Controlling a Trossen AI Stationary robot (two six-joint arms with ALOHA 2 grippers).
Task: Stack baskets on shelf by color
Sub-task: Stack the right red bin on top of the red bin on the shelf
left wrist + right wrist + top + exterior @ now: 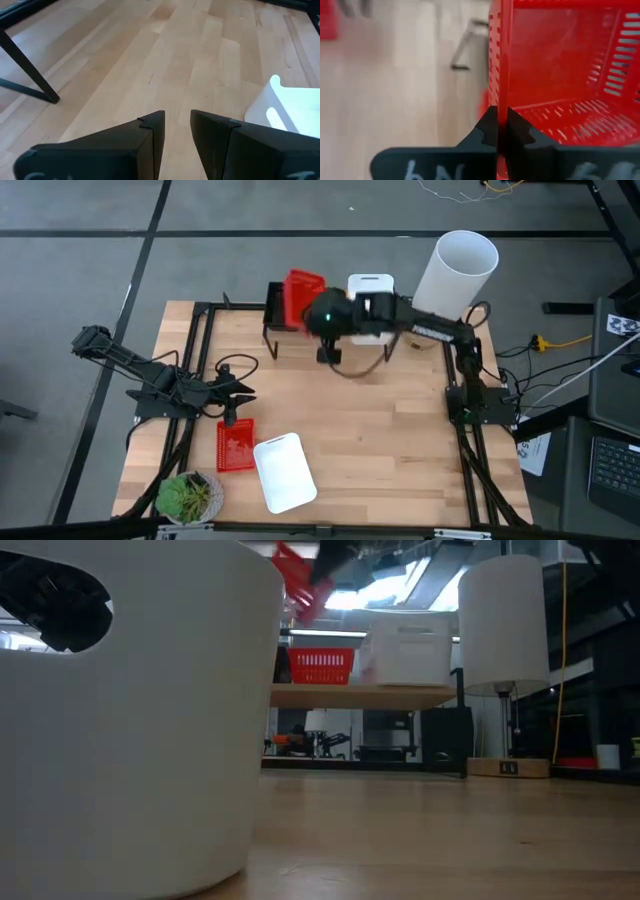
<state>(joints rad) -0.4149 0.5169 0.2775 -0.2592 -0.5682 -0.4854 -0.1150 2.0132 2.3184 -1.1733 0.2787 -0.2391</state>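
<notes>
My right gripper is over the shelf's left half, shut on a red mesh basket that shows tilted in the air in the low view. Beneath it another red basket stands on the shelf, with white baskets to its right and a dark basket at the shelf's left end. A red basket and a white basket lie on the table near its near edge. My left gripper is open, low over the table's left part, touching nothing. My right gripper pinches the red basket's side wall at its rim, one finger inside the basket and one outside. The basket is lifted clear above the shelf and sits tilted, its open side turned sideways.
A tall white cylinder stands at the table's far right corner. A green potted plant sits at the near left corner. The shelf's black legs stand on the table's far part. Bare wood lies between the shelf and the near edge.
</notes>
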